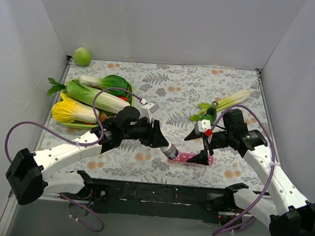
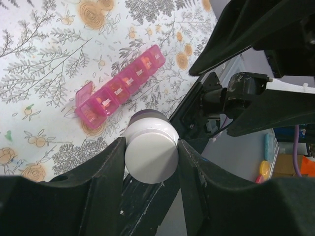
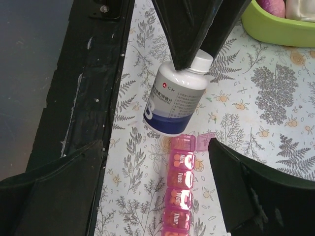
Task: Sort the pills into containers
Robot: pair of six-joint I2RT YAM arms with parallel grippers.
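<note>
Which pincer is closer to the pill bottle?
Left. The left pincer grips the pill bottle by its cap; the right pincer hangs open over the pink organizer beside it.

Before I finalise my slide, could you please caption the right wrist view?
Left gripper holds a white pill bottle beside the open end of the pink organizer.

I see the bottle (image 1: 169, 151) just at the pill organizer's (image 1: 191, 157) 9 o'clock end, the vegetable tray (image 3: 275, 34) farther toward 10 o'clock.

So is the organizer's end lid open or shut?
Open: the organizer's end lid, by the bottle, stands flipped up.
</note>
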